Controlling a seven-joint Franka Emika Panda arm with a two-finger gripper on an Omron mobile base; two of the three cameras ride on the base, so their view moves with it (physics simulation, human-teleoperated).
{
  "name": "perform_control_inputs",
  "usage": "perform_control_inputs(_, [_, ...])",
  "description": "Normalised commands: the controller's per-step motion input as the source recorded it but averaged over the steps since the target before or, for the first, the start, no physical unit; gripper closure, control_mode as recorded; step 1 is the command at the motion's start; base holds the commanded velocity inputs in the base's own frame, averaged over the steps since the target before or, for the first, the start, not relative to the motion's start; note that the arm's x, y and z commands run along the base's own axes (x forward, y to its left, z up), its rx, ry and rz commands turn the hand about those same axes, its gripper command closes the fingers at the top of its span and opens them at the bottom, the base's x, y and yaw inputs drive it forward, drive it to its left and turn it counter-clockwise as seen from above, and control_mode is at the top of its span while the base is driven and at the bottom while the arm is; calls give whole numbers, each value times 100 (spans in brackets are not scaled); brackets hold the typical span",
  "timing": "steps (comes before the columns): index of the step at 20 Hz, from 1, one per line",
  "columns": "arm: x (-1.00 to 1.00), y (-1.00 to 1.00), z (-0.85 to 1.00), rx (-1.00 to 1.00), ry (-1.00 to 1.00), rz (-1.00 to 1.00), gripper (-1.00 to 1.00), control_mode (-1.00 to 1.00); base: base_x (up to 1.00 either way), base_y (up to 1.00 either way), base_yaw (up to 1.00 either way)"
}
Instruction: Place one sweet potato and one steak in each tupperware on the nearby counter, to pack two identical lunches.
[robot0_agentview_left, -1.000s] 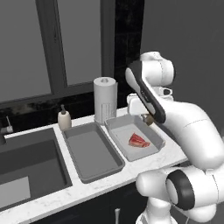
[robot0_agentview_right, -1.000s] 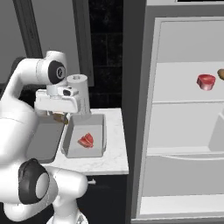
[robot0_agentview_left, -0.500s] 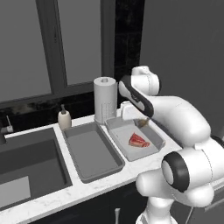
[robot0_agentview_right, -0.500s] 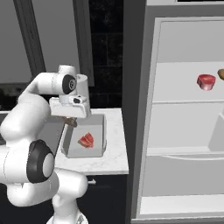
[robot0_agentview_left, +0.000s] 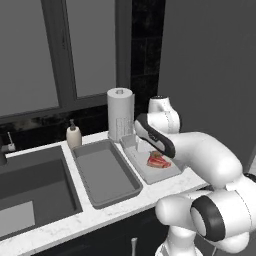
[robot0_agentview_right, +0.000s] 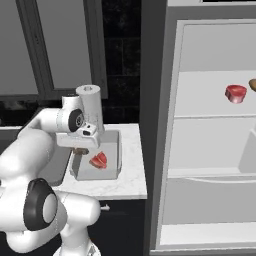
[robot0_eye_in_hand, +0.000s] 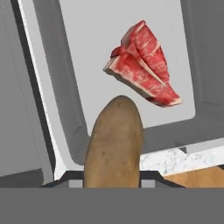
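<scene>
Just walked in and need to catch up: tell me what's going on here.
The gripper is shut on a sweet potato, held above the right tupperware, where one steak already lies. The left tupperware on the counter holds nothing. In the open fridge, a second steak waits on a shelf.

Sweet potato (robot0_eye_in_hand: 114, 144): brown, oblong, clamped in my fingers, hanging above near edge of right tupperware (robot0_eye_in_hand: 87, 65).

Steak (robot0_eye_in_hand: 143, 64): red, white fat edge, lying flat in that tray.

Second steak (robot0_agentview_right: 236, 93): on white fridge shelf, well apart.

Left tupperware (robot0_agentview_left: 106, 172): grey, shallow, nothing inside, just beside right tray.

Both trays on white marble counter (robot0_agentview_left: 165, 187).
</scene>
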Motion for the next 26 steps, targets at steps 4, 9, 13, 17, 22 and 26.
perform_control_inputs(4, [82, -2, -1, 2, -1, 7, 100, -100, 0, 0, 0])
perform_control_inputs(9, [67, 0, 9, 2, 22, 3, 100, -100, 0, 0, 0])
perform_control_inputs(13, [41, 21, -24, 0, 10, 6, 100, -100, 0, 0, 0])
perform_control_inputs(17, [17, 30, -66, 0, 0, 7, 100, -100, 0, 0, 0])
perform_control_inputs(22, [1, 4, -65, 0, -14, 1, 100, -100, 0, 0, 0])
perform_control_inputs(26, [13, -2, -7, 0, -5, 2, 100, -100, 0, 0, 0])
